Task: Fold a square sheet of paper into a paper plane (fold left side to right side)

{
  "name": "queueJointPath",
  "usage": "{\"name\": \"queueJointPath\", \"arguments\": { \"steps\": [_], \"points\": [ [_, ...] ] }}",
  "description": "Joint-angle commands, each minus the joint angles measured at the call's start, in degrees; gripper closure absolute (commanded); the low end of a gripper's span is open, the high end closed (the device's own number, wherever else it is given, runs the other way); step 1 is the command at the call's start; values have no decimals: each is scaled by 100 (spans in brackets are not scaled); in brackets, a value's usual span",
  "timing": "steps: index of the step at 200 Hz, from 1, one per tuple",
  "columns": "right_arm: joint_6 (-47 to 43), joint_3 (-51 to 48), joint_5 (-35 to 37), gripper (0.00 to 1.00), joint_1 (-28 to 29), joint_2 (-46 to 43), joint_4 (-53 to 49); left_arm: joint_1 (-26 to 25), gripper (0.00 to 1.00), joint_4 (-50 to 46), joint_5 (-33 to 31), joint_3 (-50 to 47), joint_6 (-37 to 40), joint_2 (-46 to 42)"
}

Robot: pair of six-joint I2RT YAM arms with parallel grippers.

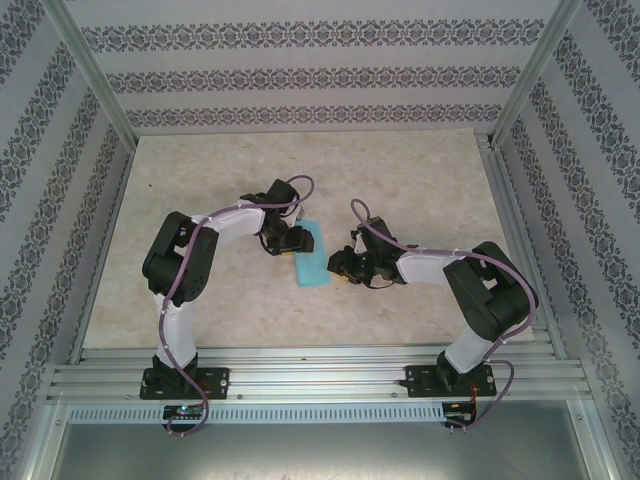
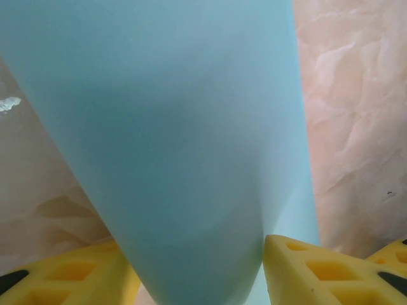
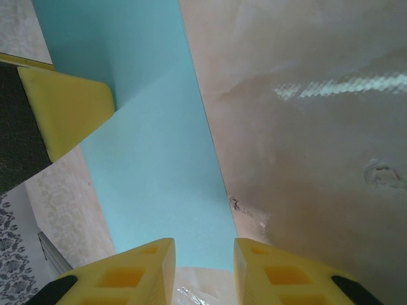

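Left wrist: smooth turquoise sheet [image 2: 191, 146] bowed, seemingly between yellow pads [image 2: 283, 257].

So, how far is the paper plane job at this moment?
Done: the square sheet of paper is bent over in a curve and looks narrow from above. In hand: the left gripper straddles that curve, jaws apart; the right gripper, also open, sits at one end of the sheet. Left: pressing a flat crease, then every pointed fold.
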Motion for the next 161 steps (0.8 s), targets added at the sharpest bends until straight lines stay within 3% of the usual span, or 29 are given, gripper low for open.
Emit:
{"name": "queueJointPath", "arguments": {
  "steps": [1, 161],
  "points": [
    [13, 126, 6, 70, 22, -21, 108, -196, 46, -11, -203, -230, 213, 484],
    [-75, 56, 104, 70, -134, -382, -131, -263, 46, -13, -230, -299, 353, 449]
  ]
}}
